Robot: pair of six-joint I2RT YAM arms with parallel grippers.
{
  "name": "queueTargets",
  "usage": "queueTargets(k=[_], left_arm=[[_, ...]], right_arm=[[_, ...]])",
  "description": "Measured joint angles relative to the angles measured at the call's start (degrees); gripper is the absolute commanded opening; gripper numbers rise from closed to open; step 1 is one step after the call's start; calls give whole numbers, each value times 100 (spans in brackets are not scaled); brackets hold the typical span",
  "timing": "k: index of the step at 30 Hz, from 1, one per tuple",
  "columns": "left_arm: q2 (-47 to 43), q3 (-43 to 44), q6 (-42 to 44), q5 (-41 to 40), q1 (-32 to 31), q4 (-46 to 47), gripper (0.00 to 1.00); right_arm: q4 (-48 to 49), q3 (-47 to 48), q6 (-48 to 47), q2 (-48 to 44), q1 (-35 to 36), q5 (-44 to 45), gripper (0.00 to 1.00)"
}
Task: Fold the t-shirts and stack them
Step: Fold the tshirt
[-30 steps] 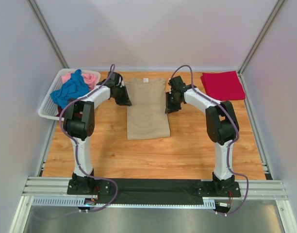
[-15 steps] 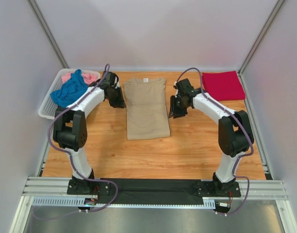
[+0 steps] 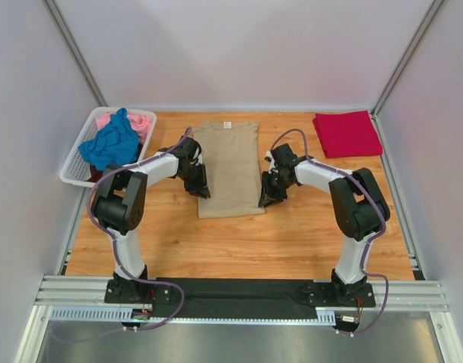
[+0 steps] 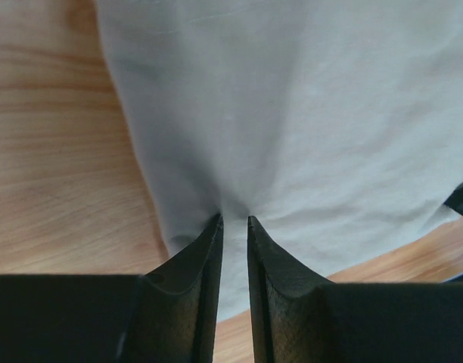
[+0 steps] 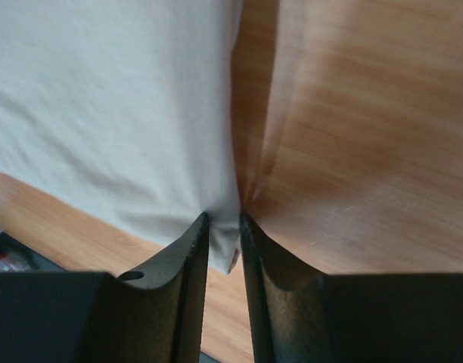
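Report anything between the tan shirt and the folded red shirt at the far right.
Nothing visible lies on the table between the tan shirt and the red shirt. Only the right arm reaches across that stretch, and the right gripper is slightly open at the tan shirt's near right corner.

top: high, far, looking down | wrists: close, low | shared: tan t-shirt (image 3: 230, 170) side edges

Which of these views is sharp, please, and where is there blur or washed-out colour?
Top external: sharp, evenly lit, the tan t-shirt true to colour. Left wrist: the shirt washes out to pale grey. Right wrist: the wooden table is streaked with blur.
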Motion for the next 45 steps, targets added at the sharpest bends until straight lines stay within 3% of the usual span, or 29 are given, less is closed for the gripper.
queueTargets(k=[5, 10, 16, 24, 29, 33, 41, 45], left_arm=[[0, -155, -48, -83, 39, -68, 27], [-551, -273, -26, -125, 39, -299, 30], [-1552, -699, -87, 365, 22, 140, 30], [-1134, -2017, -374, 859, -94, 940, 30], [-1075, -2280, -599, 1200, -61, 1248, 30], [-1325, -2286, -553, 949, -83, 1019, 31], [-2608, -1797, -278, -483, -90, -258, 41], [-2664, -2044, -232, -393, -26, -125, 43]], right_arm=[[251, -367, 83, 0, -11, -142, 29], [205, -638, 66, -398, -9, -17, 30], [260, -693, 105, -765, 42, -50, 20], [804, -649, 348, -293, 232, -487, 19], [1209, -973, 468, -179, 238, -629, 20], [1257, -1176, 472, -426, 238, -542, 23], [544, -1252, 372, -1322, 238, -13, 38], [361, -1252, 374, -1279, 238, 223, 41]])
